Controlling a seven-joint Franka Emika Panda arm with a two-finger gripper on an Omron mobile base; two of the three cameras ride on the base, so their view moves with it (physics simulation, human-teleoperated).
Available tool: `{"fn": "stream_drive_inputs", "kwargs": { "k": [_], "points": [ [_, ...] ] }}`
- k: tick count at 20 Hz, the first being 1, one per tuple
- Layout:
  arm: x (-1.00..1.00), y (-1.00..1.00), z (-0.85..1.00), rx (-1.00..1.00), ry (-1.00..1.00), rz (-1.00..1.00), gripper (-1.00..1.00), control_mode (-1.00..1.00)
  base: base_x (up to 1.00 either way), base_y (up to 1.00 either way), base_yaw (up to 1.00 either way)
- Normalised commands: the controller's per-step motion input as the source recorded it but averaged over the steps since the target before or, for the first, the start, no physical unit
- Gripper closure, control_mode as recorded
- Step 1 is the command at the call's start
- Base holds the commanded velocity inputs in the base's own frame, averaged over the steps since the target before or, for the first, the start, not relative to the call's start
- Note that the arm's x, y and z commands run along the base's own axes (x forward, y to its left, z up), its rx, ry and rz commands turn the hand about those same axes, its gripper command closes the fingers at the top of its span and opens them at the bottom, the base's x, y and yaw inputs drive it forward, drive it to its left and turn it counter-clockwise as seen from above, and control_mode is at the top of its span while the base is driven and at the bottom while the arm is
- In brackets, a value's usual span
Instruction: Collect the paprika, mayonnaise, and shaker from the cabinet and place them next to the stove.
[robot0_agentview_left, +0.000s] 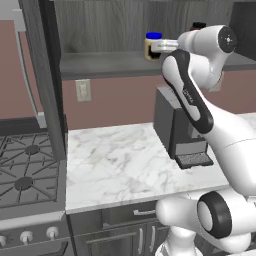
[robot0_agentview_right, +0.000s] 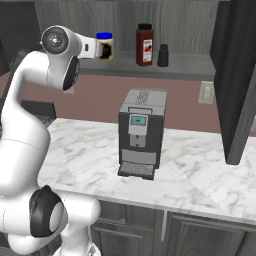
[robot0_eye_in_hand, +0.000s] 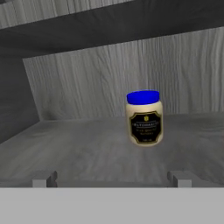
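The mayonnaise (robot0_eye_in_hand: 145, 118), a cream jar with a blue lid and dark label, stands upright on the cabinet shelf (robot0_eye_in_hand: 78, 148), a little ahead and right of centre in the hand view. My gripper (robot0_eye_in_hand: 112, 179) is open, its fingertips (robot0_eye_in_hand: 43, 179) wide apart with nothing between them. In the right base view the gripper (robot0_agentview_right: 102, 50) is at shelf height just in front of the mayonnaise (robot0_agentview_right: 108, 45). To the jar's right stand the paprika (robot0_agentview_right: 144, 45) and the small black shaker (robot0_agentview_right: 163, 55). The mayonnaise (robot0_agentview_left: 150, 47) also shows beside my hand. The stove (robot0_agentview_left: 25, 170) lies at the lower left.
A grey boxy coffee machine (robot0_agentview_right: 141, 132) stands on the marble counter (robot0_agentview_left: 115, 165) under the shelf. An open cabinet door (robot0_agentview_right: 235, 75) hangs at the right and another (robot0_agentview_left: 45, 75) hangs at the left, beside the stove. A wall outlet (robot0_agentview_left: 83, 90) sits below the shelf.
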Motion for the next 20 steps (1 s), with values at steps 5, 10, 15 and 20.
{"fn": "stream_drive_inputs", "kwargs": {
  "k": [5, 10, 15, 20],
  "points": [
    [0.13, 0.0, 0.0, 0.0, 0.0, 0.0, -1.0, -1.0, 0.0, 0.0, 0.0],
    [0.17, 0.0, 0.0, 0.0, 0.01, 0.0, -1.0, -1.0, 0.0, 0.0, 0.0],
    [0.18, -0.06, 0.0, 0.0, 0.06, -0.02, -1.0, -1.0, 0.0, 0.0, 0.0],
    [0.06, -0.22, 0.02, 0.0, 0.01, -0.01, -1.0, -1.0, 0.0, 0.0, 0.0]
  ]
}}
